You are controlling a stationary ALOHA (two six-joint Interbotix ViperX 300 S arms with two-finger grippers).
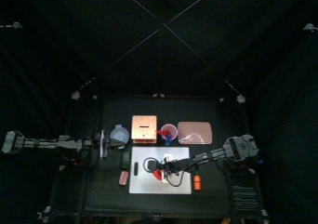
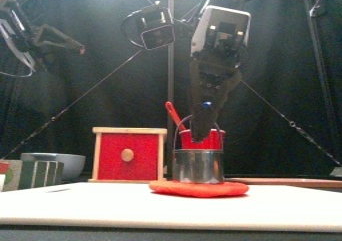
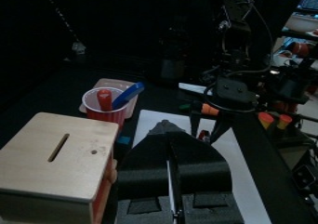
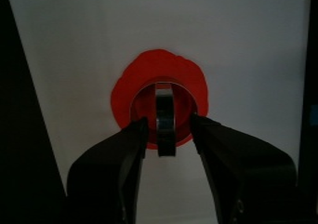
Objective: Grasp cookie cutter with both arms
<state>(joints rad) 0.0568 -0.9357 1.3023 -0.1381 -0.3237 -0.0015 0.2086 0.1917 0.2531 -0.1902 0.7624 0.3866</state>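
Jaws, right: right gripper [image 4: 163,125] spread wide, pointing down, one jaw on each side of the metal ring [image 4: 163,105]; whether they press it cannot be told.
Jaws, left: left gripper [image 3: 172,158] clenched, holding nothing, raised at the tabletop's left side.
Cookie cutter: metal ring [image 2: 198,166] stands on the flat red dough [image 2: 198,188], which lies on the white sheet [image 1: 181,154].
Tabletop [image 1: 112,112]: wooden box [image 3: 56,158], pinkish-red cup [image 3: 107,102] holding a blue tool [image 3: 125,94], behind the sheet.
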